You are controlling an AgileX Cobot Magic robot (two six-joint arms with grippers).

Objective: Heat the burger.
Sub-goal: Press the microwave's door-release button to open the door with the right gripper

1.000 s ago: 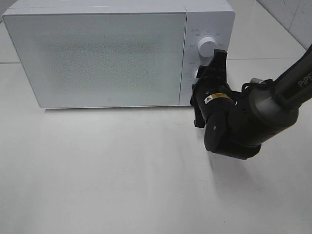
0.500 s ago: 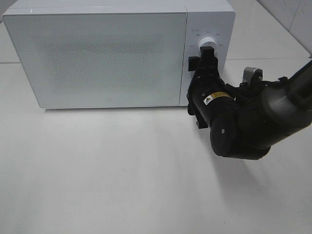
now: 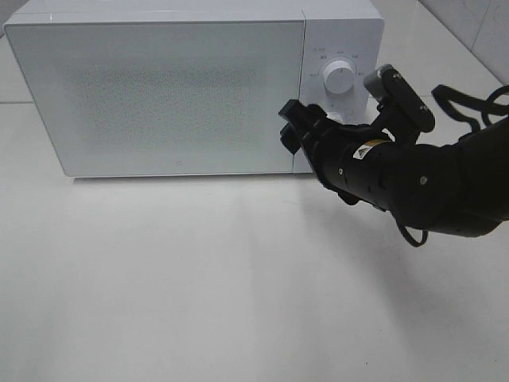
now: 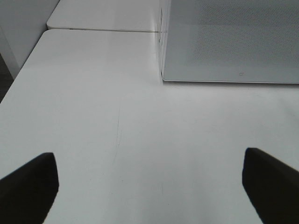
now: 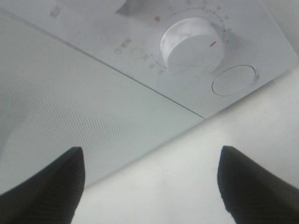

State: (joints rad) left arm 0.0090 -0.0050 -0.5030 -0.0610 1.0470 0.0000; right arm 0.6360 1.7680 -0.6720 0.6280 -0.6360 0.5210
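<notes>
- The microwave has a control panel on its right side. Faint grey print rings the upper knob, but it's too small to read.
- Tick marks and small grey numerals circle the lower knob, too blurred to read. The knob has a short red pointer line, and a red dot sits on the panel nearby.
- A little yellow warning sticker sits on the right arm's wrist; its wording can't be made out.
- There's a tiny mark low on the microwave door, illegible.
- I can't actually read a single word or number anywhere.
</notes>
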